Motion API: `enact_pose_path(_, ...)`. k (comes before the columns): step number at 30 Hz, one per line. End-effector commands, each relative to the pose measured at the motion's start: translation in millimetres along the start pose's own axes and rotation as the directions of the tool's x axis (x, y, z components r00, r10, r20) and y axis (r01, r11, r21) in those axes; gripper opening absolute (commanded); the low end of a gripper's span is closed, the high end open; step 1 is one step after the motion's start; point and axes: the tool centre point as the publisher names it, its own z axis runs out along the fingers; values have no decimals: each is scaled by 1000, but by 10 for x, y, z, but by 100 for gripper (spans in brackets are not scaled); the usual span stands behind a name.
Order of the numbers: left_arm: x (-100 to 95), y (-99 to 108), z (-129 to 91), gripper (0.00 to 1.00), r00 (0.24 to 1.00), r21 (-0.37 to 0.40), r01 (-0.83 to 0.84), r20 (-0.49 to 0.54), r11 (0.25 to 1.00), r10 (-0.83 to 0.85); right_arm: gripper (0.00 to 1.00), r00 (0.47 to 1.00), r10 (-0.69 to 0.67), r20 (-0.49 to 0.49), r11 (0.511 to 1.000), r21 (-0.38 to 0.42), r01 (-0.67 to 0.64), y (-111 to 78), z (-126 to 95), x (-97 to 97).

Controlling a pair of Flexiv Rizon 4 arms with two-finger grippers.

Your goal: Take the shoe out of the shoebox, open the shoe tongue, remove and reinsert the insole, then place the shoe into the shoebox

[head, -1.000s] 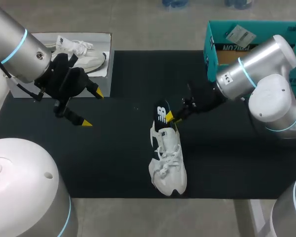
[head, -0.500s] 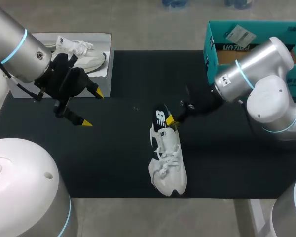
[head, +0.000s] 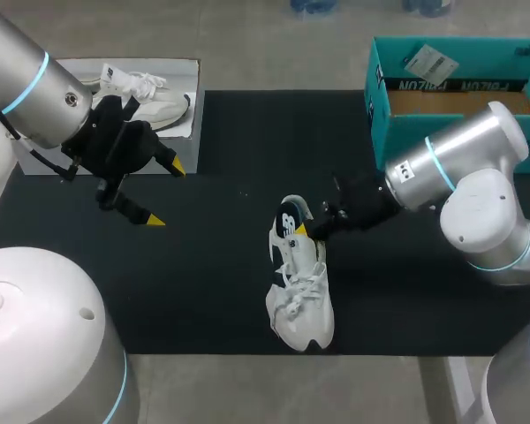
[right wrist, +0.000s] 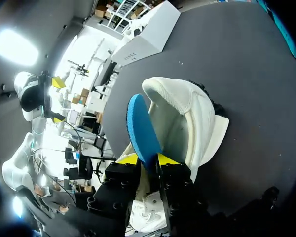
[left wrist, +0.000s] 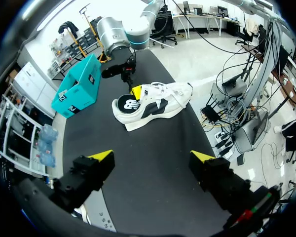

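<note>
Insole reinsertion in hand: right gripper (right wrist: pixel 147 159) clamped on the blue foam insole (right wrist: pixel 140 129), half out of the white lace-up shoe (head: pixel 300 296) on the black mat (head: pixel 203 265), left gripper (left wrist: pixel 152 156) wide open, and next, I'd say, push it further in.

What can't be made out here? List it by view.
Right wrist view: toe of the shoe, behind the right gripper holding the insole.
Head view: the shoebox, cut off by the edge and the right arm.
Head view: part of the second shoe, behind the left arm.
</note>
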Motion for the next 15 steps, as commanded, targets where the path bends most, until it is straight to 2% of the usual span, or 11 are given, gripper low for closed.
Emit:
enact_pose_path(1,4,-2,1,100,1000,-3,0,0,1000,0,45,1000,-12,22,1000,11,12,127,-67,24)
enact_pose_path(8,4,-2,1,100,1000,-3,0,0,1000,0,44,998,-43,40,999,28,42,336,-154,2)
enact_pose_path(15,4,-2,1,100,1000,-3,0,0,1000,0,37,998,-55,39,998,41,53,430,-157,-27)
